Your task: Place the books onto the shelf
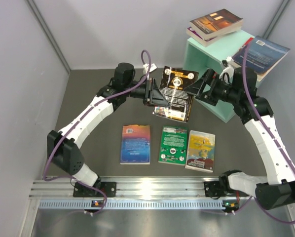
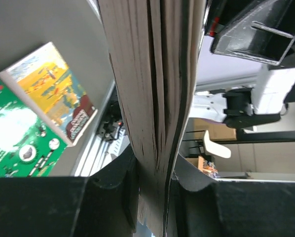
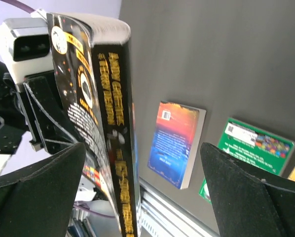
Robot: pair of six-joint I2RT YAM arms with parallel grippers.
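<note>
The left pincer clamps the black book by its page edge, lifted above the surface. The right pincer stands wide around the spine edge, just before the shelf. The blue book, green book and yellow book lie flat in a row, with bare surface to their left.

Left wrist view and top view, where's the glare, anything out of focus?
Left wrist view: white glare washes out part of the green book; the held book looks sharp, the jaws dark. Top view: glare on the metal rail.
</note>
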